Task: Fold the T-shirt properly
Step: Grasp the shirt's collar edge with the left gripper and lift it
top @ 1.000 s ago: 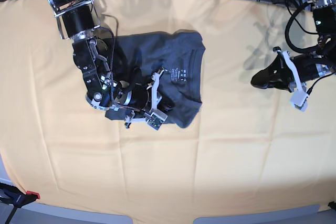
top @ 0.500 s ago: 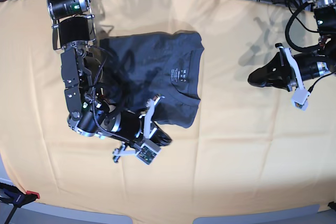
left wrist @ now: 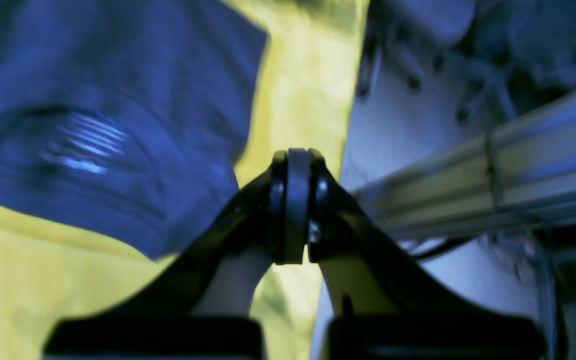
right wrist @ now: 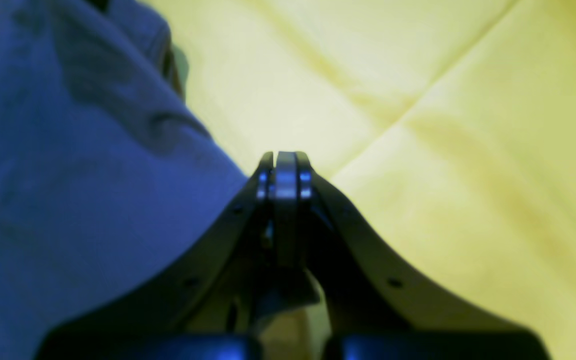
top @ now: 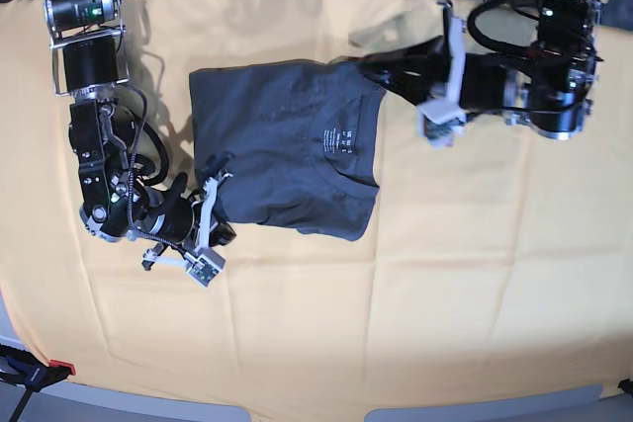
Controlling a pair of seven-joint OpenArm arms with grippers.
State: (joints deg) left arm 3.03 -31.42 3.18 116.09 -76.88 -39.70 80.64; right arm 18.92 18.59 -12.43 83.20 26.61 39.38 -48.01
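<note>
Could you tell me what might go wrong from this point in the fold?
The left gripper, jaws shut, sits at the T-shirt's upper corner near the collar; a sideways sweep might drag that fold open. The right gripper, also shut, sits at the lower edge and might snag or rumple it.

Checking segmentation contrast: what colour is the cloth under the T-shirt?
Plain yellow-orange table cloth with crease lines; base view shows it best.

Spotted a small pale printed label (top: 338, 137) inside the neck of the T-shirt (top: 277, 150), far too tiny to read. Smeared into streaks on the left wrist view; nothing legible anywhere.
</note>
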